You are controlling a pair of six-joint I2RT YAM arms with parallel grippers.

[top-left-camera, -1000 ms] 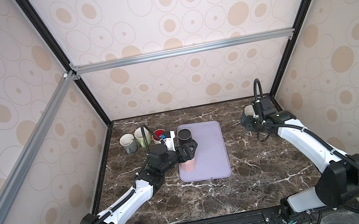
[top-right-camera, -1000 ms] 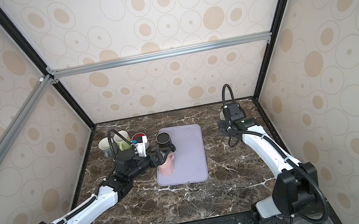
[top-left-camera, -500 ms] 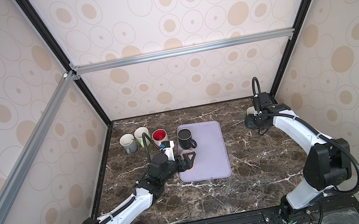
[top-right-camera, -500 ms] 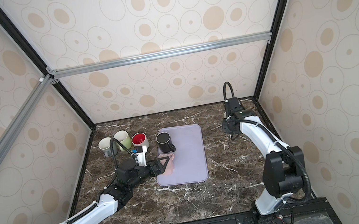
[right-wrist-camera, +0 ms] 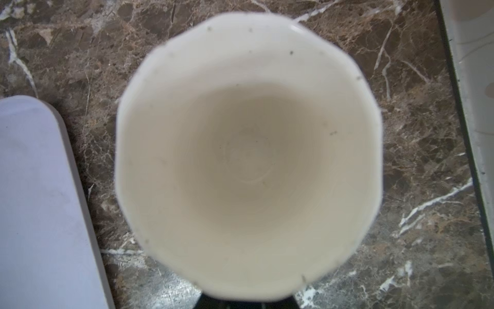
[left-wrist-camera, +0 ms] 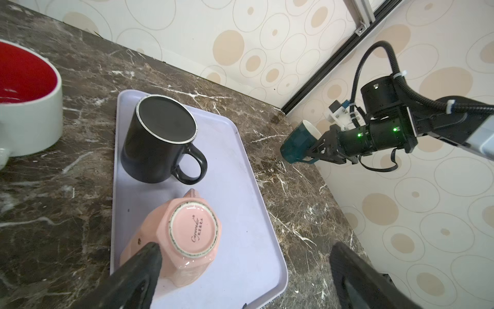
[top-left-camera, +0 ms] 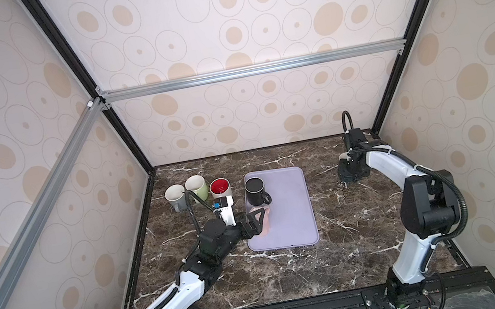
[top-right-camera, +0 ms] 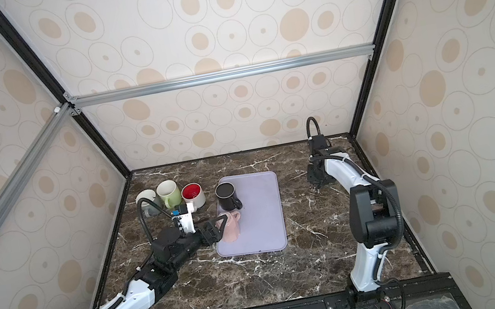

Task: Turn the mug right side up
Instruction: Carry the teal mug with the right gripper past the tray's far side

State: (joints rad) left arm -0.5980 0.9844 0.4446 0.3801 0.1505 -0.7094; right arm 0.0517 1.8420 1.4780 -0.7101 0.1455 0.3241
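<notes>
The pink mug (left-wrist-camera: 184, 240) is upside down on the near left part of the lilac tray (top-left-camera: 296, 222), its stamped base facing up. The black mug (top-left-camera: 255, 191) stands upright just behind it.

The left gripper (left-wrist-camera: 246, 244) has its fingers spread wide. One finger (left-wrist-camera: 144, 256) is in the air above the mug, clear of it, and the other is well off to the far side, so nothing is held. A second ago this gripper was further back, up by the black mug. It has since drawn back toward the tray's near left edge, and the red mug (top-left-camera: 220, 187) it was covering now shows more fully beside the green mug (top-left-camera: 196, 186) and the white mug (top-left-camera: 175, 197).

The right gripper (left-wrist-camera: 311, 155) is near the back right corner of the marble table (top-left-camera: 355, 229). Its fingers are pinched on the handle of a teal mug (left-wrist-camera: 296, 145), and the right wrist view looks straight into its white inside (right-wrist-camera: 248, 155). The grip has not changed over the second, but the arm has — its elbow now sits higher and closer in.
</notes>
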